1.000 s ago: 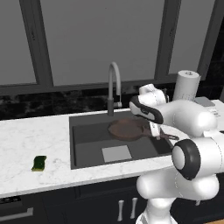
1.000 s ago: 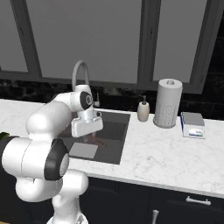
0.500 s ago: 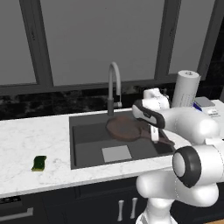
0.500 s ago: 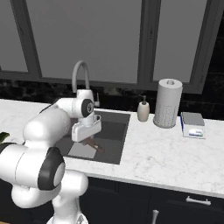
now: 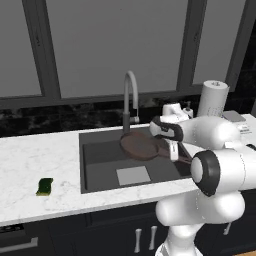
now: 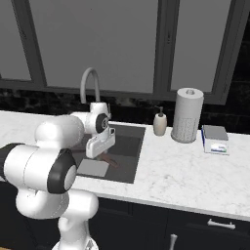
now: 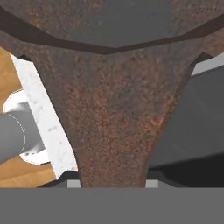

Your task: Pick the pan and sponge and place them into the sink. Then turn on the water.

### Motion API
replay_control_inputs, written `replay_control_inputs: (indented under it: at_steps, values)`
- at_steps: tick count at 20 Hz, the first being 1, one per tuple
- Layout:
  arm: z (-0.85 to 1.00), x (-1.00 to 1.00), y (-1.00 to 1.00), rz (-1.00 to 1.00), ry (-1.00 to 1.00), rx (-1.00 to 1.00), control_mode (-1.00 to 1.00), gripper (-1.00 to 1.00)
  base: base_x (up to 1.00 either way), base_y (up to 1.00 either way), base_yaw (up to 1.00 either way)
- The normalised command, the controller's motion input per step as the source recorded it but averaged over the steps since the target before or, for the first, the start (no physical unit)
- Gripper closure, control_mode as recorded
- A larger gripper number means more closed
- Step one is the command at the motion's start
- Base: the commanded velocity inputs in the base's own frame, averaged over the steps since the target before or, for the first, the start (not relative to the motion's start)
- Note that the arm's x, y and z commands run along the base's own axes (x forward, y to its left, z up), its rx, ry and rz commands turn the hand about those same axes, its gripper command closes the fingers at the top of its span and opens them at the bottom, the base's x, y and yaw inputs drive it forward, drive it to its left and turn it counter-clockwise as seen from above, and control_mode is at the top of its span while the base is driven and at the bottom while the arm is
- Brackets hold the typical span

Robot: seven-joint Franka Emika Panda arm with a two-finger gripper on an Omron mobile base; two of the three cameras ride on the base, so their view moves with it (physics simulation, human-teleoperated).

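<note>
Pan (image 5: 140, 146) sits over the back right part of the sink (image 5: 100, 160), just below the faucet (image 5: 129, 100), its handle running right toward the arm. Fingers (image 5: 173, 151) are clenched on the pan handle; the hand view shows the rusty brown handle close up, widening toward the pan bowl. From these views I cannot tell whether the pan touches the sink floor. Light grey square patch (image 5: 133, 175) at the sink bottom is bare, in front of the pan. In the right base view the gripper (image 6: 100, 146) hangs over the sink (image 6: 132, 161) with the dark handle sticking out below it.

Sponge (image 5: 44, 186) lies on the white marble table (image 5: 35, 165), left of the sink, well apart from the pan. Soap bottle (image 6: 159, 122), paper towel roll (image 6: 187, 115) and a small box (image 6: 215, 139) stand on the table right of the sink.
</note>
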Motion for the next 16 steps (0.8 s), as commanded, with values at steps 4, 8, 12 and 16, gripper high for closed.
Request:
replay_control_inputs:
  at_steps: [4, 8, 12, 16]
  values:
    - [-0.47, 0.49, -0.10, 0.01, 0.00, 0.04, -1.00, 1.00, 0.00, 0.00, 0.00]
    - [-0.53, 0.40, -0.22, 0.01, 0.00, 0.11, -1.00, 1.00, 0.00, 0.00, 0.00]
    - [-0.45, 0.38, -0.10, 0.01, 0.00, 0.12, -1.00, 1.00, 0.00, 0.00, 0.00]
    - [-0.37, 0.50, 0.00, 0.01, 0.00, 0.00, -1.00, 1.00, 0.00, 0.00, 0.00]
